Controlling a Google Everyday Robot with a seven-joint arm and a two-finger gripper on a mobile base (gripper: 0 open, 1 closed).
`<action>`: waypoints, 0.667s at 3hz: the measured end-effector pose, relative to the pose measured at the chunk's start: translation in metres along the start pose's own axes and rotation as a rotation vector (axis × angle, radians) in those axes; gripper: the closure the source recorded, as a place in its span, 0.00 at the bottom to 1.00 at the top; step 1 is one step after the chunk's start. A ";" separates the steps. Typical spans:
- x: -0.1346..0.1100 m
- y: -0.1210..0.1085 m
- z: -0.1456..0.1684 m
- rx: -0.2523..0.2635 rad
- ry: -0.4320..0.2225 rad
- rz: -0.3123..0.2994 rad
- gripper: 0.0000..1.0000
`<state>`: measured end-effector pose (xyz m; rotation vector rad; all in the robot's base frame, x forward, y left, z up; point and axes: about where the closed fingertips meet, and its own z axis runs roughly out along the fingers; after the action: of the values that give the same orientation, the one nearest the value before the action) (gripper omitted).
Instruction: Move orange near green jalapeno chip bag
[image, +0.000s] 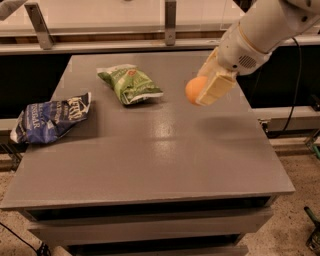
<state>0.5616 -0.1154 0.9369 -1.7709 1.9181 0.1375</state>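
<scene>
The orange (193, 89) is a smooth round fruit held in my gripper (206, 90), lifted above the grey table (150, 150) at its right-centre. The gripper is shut on the orange, with its cream fingers (216, 86) clamped on the fruit's right side. The green jalapeno chip bag (130, 83) lies flat on the table at the back, to the left of the orange and a short way apart from it. My white arm (260, 30) reaches in from the upper right.
A dark blue chip bag (50, 118) lies at the table's left edge. A rail with metal posts (170, 22) runs behind the table. The table's right edge (265, 145) drops to a speckled floor with cables.
</scene>
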 end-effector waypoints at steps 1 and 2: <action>-0.022 -0.023 0.018 0.026 -0.045 0.005 1.00; -0.032 -0.035 0.041 0.015 -0.072 0.026 1.00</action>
<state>0.6080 -0.0750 0.9250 -1.7080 1.8867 0.1931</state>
